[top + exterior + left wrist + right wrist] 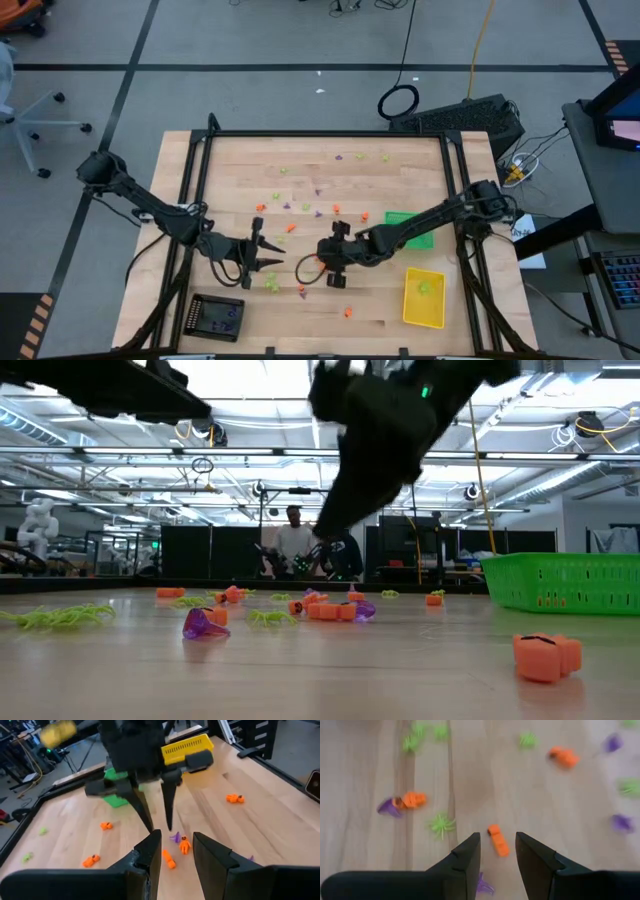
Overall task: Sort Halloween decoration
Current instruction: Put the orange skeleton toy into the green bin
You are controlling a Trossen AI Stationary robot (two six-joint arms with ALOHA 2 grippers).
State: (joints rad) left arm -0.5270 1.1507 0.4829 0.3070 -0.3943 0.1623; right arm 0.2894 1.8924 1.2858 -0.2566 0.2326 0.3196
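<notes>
A: Status, near side first?

B: Black rectangular tray [217, 317] at the desk's front-left, yellow rectangular plastic tray [423, 297] front-right w/ a green bit or two inside. Can't tell what's in the black one.

A: Grippers?

B: Left gripper [174, 851] sits mid-desk, fingers narrowly apart, nothing between them. Right gripper [496, 854] points down just beside it, narrow gap too, empty, over a small orange plastic trinket [498, 840] lying on the wooden desk [400, 170].

A: Farther out?

B: Green mesh plastic tray [410, 227] under the right arm. Beyond that, the tiny orange, purple and lime-green plastic Halloween trinkets [300, 205] lie scattered across the middle and far part of the desk.

A: Progress?

B: Early, I'd say. Most pcs unsorted; nearly all left to do.
</notes>
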